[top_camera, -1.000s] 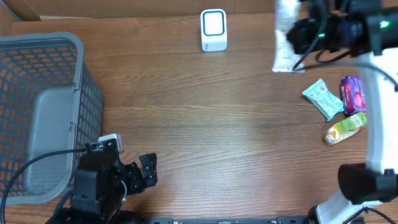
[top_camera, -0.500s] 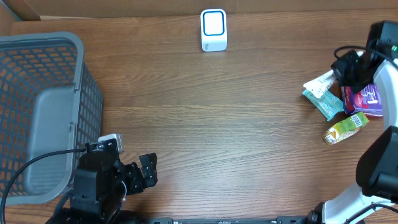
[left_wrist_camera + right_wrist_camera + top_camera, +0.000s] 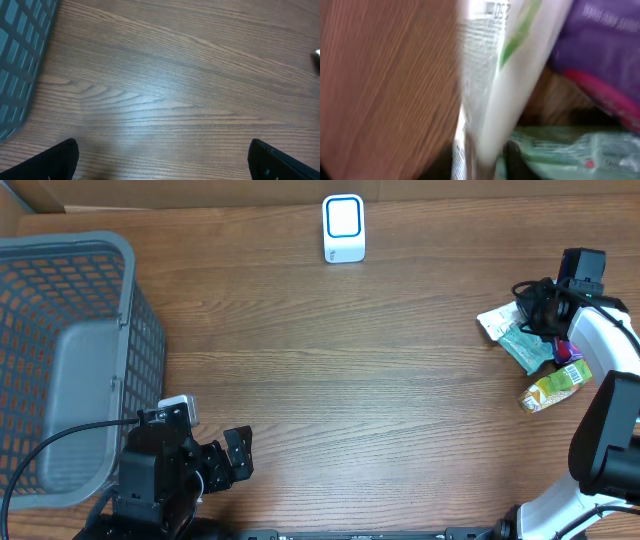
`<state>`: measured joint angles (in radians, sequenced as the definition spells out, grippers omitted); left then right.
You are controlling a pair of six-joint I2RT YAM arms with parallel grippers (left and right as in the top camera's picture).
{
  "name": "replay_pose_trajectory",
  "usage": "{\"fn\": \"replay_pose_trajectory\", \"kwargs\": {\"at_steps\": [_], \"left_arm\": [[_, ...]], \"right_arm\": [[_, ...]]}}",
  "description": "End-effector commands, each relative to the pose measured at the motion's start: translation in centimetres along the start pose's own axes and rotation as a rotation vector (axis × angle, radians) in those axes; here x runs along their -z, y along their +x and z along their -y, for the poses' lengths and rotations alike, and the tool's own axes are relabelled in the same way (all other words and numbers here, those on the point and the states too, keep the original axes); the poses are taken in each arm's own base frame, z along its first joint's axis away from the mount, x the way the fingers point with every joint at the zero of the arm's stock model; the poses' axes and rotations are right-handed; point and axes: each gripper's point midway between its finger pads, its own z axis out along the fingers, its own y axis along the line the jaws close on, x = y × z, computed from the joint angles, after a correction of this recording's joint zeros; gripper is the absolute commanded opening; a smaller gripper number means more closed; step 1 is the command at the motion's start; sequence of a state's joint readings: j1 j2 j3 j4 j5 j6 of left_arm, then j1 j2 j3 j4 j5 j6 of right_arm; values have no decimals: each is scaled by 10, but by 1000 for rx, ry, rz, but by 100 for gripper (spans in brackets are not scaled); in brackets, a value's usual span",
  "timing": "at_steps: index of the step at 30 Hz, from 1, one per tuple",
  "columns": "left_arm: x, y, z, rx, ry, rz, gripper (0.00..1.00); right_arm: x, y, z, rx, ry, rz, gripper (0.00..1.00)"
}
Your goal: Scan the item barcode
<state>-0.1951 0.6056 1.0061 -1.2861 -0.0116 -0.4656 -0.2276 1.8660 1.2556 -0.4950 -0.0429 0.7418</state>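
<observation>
White packet (image 3: 497, 320) well right of barcode scanner (image 3: 343, 227), overlapping teal packet (image 3: 525, 348). Right tool (image 3: 528, 308) at it, grip indiscernible; left tool (image 3: 162, 159) spread wide, idle. Let go of white packet; draw back.

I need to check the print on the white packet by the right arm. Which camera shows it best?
Right wrist: the white packet runs down the middle of the frame, its print visible though blurred. Overhead shows only a small white corner of it beside the teal packet. Left wrist shows none of it.
</observation>
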Motion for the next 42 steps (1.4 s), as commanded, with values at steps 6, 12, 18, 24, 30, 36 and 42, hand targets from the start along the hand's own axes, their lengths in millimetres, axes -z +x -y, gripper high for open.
{"fn": "replay_pose_trajectory", "kwargs": {"at_steps": [6, 12, 18, 24, 30, 36, 42], "left_arm": [[2, 0, 1, 3, 10, 10, 100], [2, 0, 1, 3, 10, 10, 100], [2, -1, -5, -34, -22, 17, 100], [2, -1, -6, -35, -28, 20, 100], [2, -1, -6, -35, -28, 20, 100], [2, -1, -6, -35, -28, 20, 100], [2, -1, -6, -35, -28, 20, 100]], "right_arm": [[23, 5, -23, 121, -108, -61, 90], [99, 0, -61, 190, -229, -60, 88], [222, 16, -84, 423, -351, 20, 90], [345, 43, -66, 587, -434, 168, 100], [428, 75, -34, 613, -538, 331, 100], [475, 77, -1, 627, -510, 560, 100], [475, 93, 17, 627, -491, 530, 100]]}}
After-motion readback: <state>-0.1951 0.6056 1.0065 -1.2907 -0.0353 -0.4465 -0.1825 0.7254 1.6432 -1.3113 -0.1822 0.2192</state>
